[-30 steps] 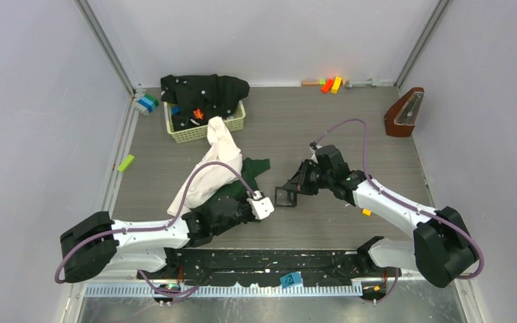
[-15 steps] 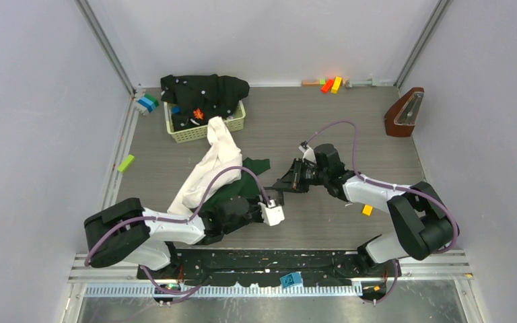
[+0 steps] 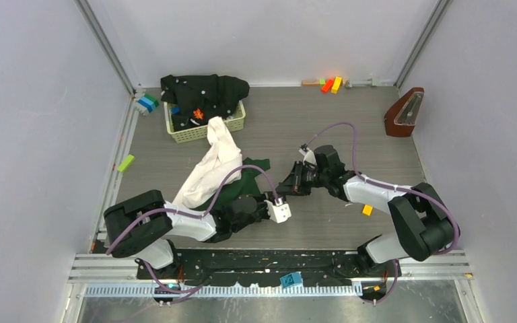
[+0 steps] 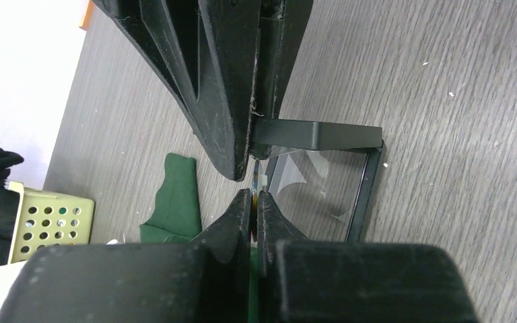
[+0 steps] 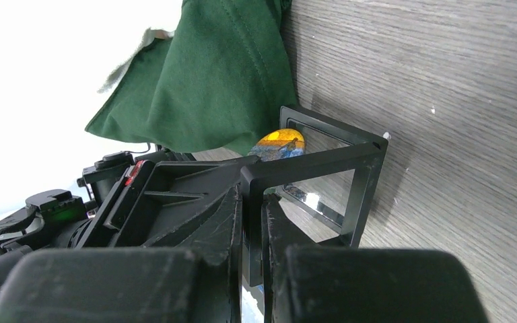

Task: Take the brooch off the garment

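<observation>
A cream-white garment (image 3: 212, 165) with dark green parts (image 5: 202, 87) lies left of centre on the table. Just right of it stands a small black box (image 5: 363, 182) with a clear window (image 4: 323, 188). My right gripper (image 5: 252, 193) is shut on the box's black frame lid and holds it tilted up. The brooch (image 5: 279, 143), a round orange-and-blue disc, sits at the box's opening. My left gripper (image 4: 256, 195) is shut on the brooch, seen edge-on (image 4: 255, 182) between its fingers. In the top view the left gripper (image 3: 274, 199) and right gripper (image 3: 287, 188) meet at the box.
A yellow basket (image 3: 237, 124) holding a black speckled garment (image 3: 205, 87) stands behind the cream garment. A brown wedge-shaped object (image 3: 404, 113) sits at the back right. Coloured blocks (image 3: 330, 84) line the back wall. An orange block (image 3: 367, 210) and a green block (image 3: 126, 163) lie loose.
My left arm has stretched rightward, away from the garment, bringing its shut gripper up to the box. My right gripper has shifted slightly left and back with the box lid.
</observation>
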